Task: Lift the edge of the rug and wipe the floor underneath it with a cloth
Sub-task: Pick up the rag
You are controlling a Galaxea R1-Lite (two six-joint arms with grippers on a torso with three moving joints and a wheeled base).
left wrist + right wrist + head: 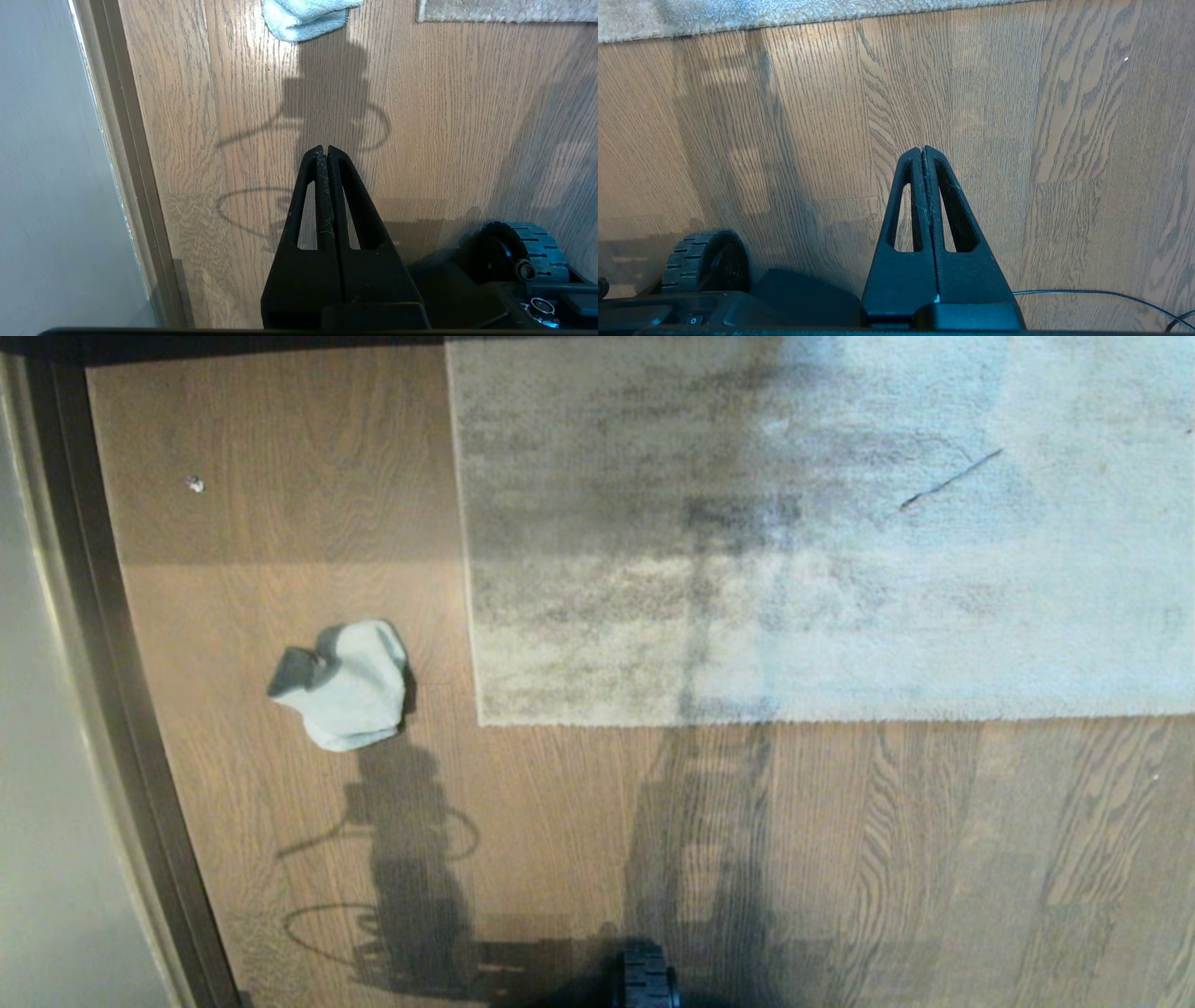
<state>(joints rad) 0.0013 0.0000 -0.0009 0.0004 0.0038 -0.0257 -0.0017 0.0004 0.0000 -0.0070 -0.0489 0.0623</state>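
1. Cloth [344, 686] lies crumpled on the floor [280, 859], beside the rug edge [474, 616], not touching it.
2. Left tool [326, 149] clenched, empty, above the floor.
3. Right tool [923, 149] clenched, empty, above the floor.

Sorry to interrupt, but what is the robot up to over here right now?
Nothing is being handled yet. The left gripper and right gripper are both shut and empty above the floor. The cloth lies crumpled on the boards, left of the rug edge, which lies flat.
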